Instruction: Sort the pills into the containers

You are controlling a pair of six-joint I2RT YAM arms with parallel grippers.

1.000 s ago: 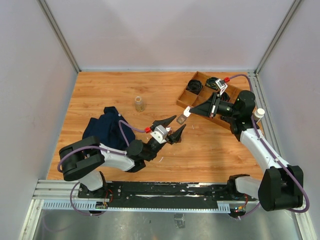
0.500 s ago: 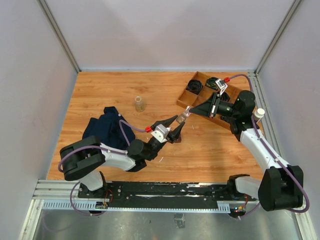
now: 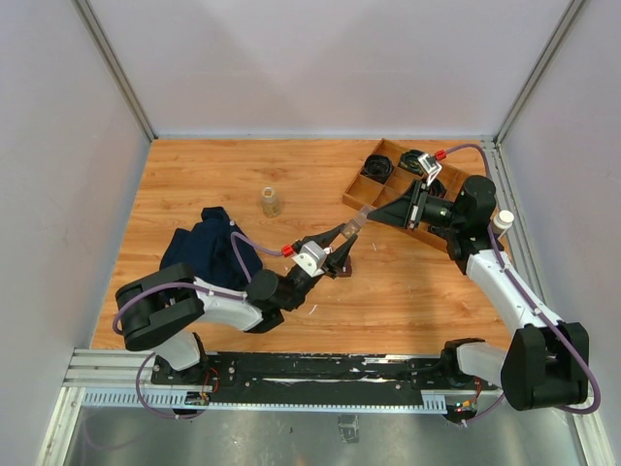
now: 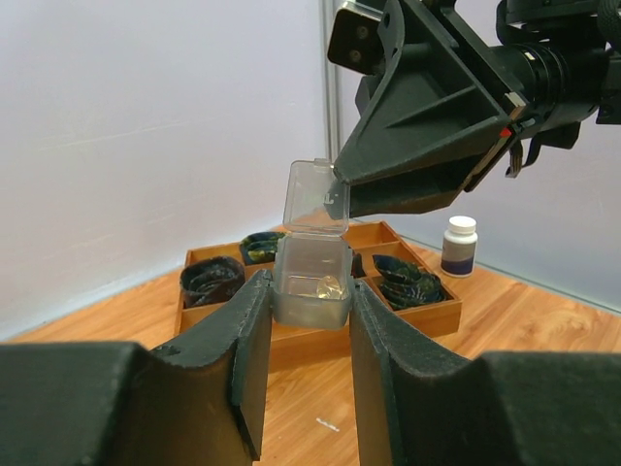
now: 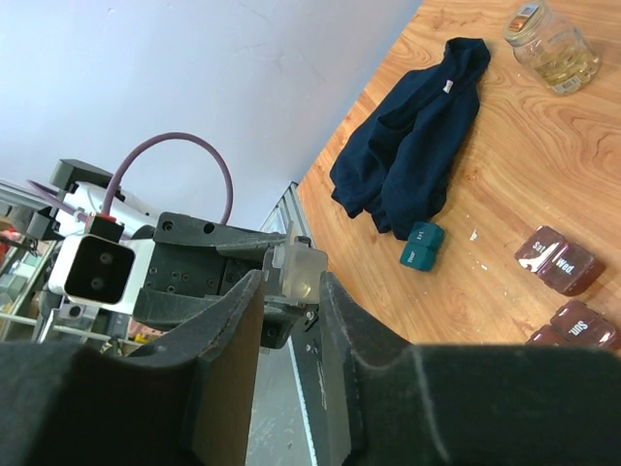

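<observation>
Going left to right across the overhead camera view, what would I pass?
Navy garment, glass jar, left gripper closed on a small clear box, wooden tray, white bottle.

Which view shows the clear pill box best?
Left wrist: the clear pill box sits close up in the left gripper, lid flipped up, yellowish contents visible. Top view shows only a small pale speck. Right wrist shows a frosted side, contents faintly visible.
</observation>
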